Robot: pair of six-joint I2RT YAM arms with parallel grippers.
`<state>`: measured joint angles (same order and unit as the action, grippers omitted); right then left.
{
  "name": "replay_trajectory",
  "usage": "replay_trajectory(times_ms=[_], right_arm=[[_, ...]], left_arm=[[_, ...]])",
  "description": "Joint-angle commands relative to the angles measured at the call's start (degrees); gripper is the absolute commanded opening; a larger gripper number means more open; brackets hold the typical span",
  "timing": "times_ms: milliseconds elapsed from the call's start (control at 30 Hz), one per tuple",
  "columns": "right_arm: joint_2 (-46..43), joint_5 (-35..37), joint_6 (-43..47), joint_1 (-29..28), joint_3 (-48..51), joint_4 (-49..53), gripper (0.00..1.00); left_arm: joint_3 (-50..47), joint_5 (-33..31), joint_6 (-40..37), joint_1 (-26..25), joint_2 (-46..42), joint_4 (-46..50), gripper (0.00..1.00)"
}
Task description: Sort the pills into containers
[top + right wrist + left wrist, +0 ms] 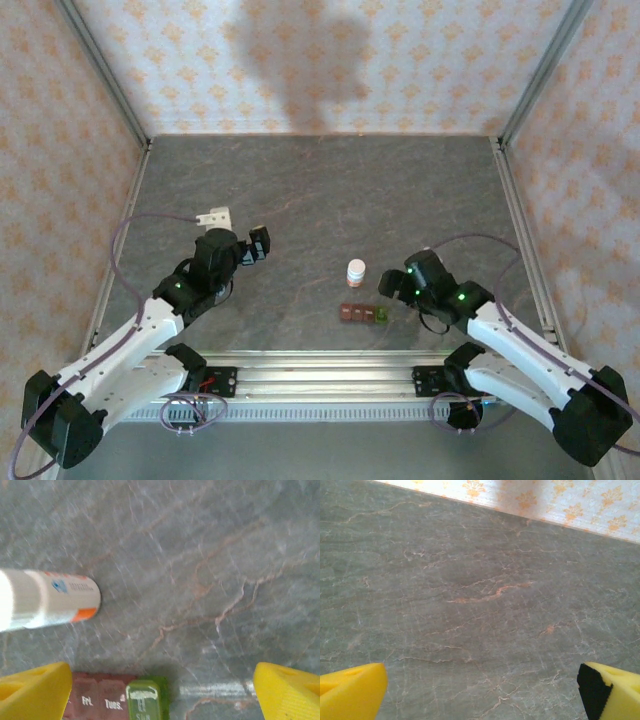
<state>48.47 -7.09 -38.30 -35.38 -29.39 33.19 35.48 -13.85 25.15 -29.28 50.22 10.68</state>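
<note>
Table (pixel 320 190) first: two arms reach over it. Your left gripper (pixel 258 245) hangs over bare stone well left of centre, its fingers (pixel 350 692) spread wide with nothing between them. Your right gripper (pixel 392 288) sits just beside the containers (pixel 363 313), its fingers (pixel 35 692) also wide and holding nothing. The containers form one strip lying flat near the front edge, long axis left to right, green end towards your right arm. It has four compartments, three brownish-red and one green. One bottle (pixel 355 271) stands just behind it.
</note>
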Motion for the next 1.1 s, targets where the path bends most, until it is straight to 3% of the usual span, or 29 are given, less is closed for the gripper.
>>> replay_trajectory(times_ms=[0, 333, 567, 1067], right_arm=[[-0.5, 2.17, -5.15, -2.66, 2.01, -1.55, 0.93], [0.97, 3.72, -12.14, -11.6, 4.58, -6.19, 0.93], [5.83, 3.74, -14.06, -14.08, 4.47, -8.98, 0.93], [18.91, 3.32, -17.41, -23.39, -3.6, -15.43, 0.93]], left_arm=[[-0.59, -2.49, 0.82, -0.56, -0.69, 2.27, 1.0], [-3.22, -3.4, 1.63, -0.79, -2.4, 2.55, 1.0], [-4.12, -3.74, 2.52, -0.96, -2.54, 2.46, 1.0], [-4.54, -4.33, 2.85, -1.37, -2.57, 2.33, 1.0]])
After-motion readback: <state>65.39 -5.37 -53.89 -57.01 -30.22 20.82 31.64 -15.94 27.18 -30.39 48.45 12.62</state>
